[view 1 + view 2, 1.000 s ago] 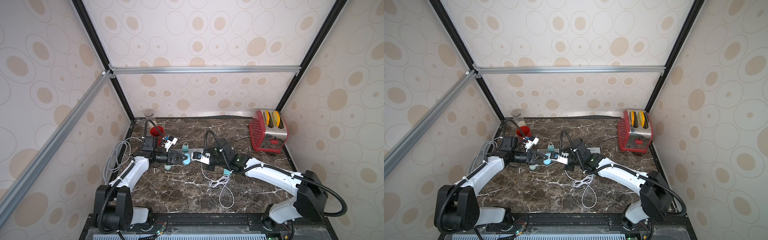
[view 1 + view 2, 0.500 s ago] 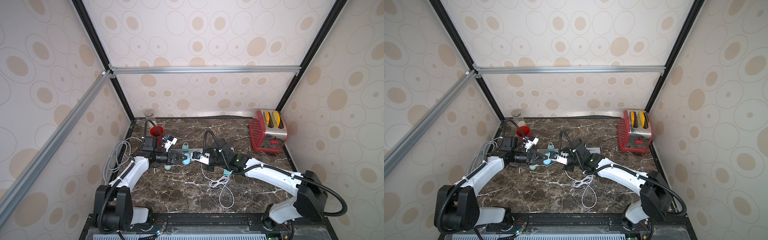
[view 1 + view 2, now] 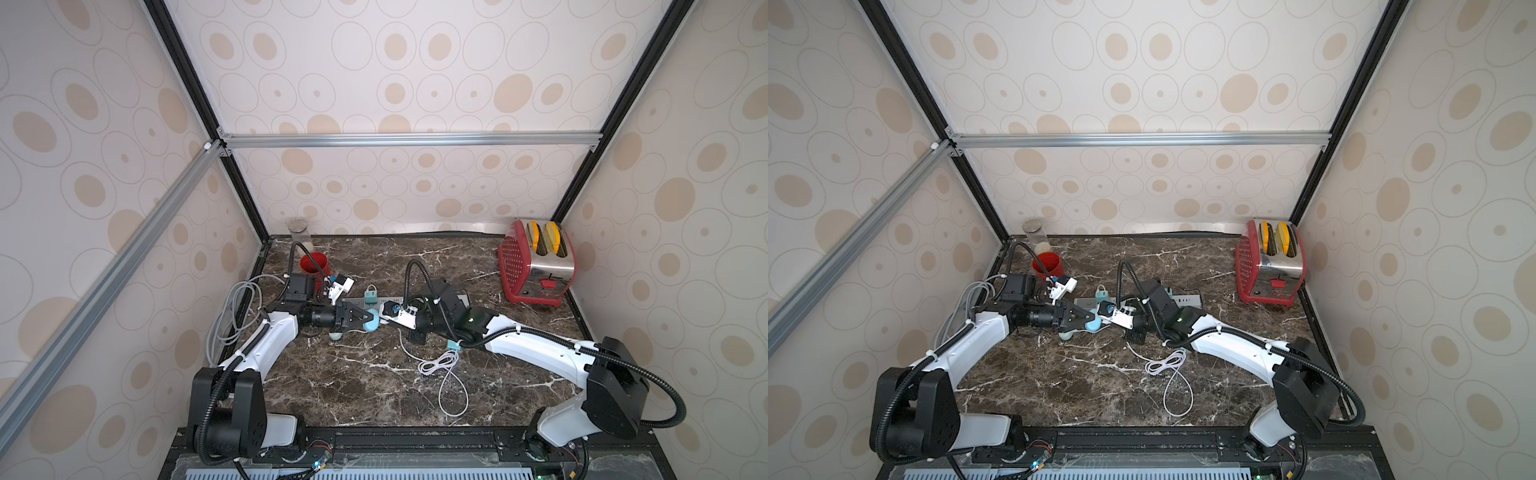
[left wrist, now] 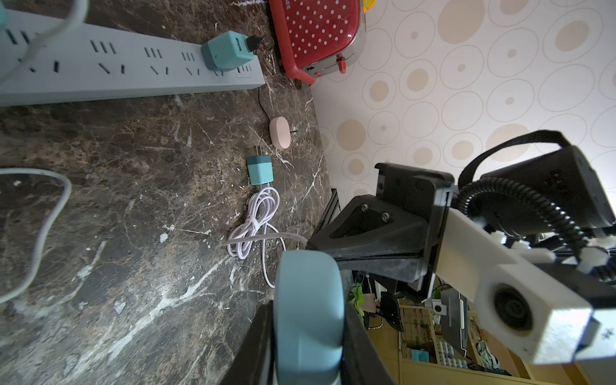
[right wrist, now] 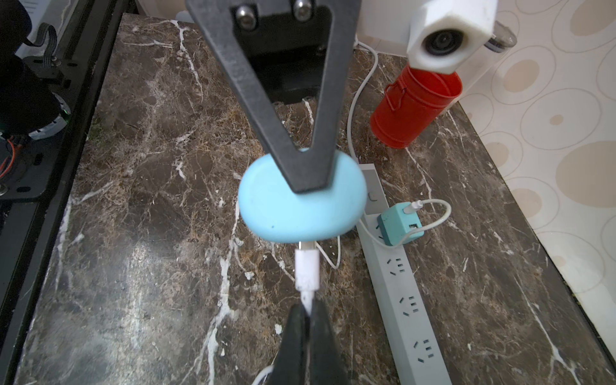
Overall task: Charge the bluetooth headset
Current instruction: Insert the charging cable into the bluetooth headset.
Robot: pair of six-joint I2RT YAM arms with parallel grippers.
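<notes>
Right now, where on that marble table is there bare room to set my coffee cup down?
Bare marble lies along the back, between the red cup and the toaster, and at the front, between the left arm's base and the coiled white cable. The middle is crowded: power strip, blue case, left gripper and right gripper.

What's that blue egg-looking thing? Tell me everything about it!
It is a small blue case, smooth and rounded like a pebble, seemingly matte plastic, closed. The left end effector pinches its flat sides, holding it over the marble table. A white plug, gripped by the right end effector, meets its edge; how deep is unclear.
</notes>
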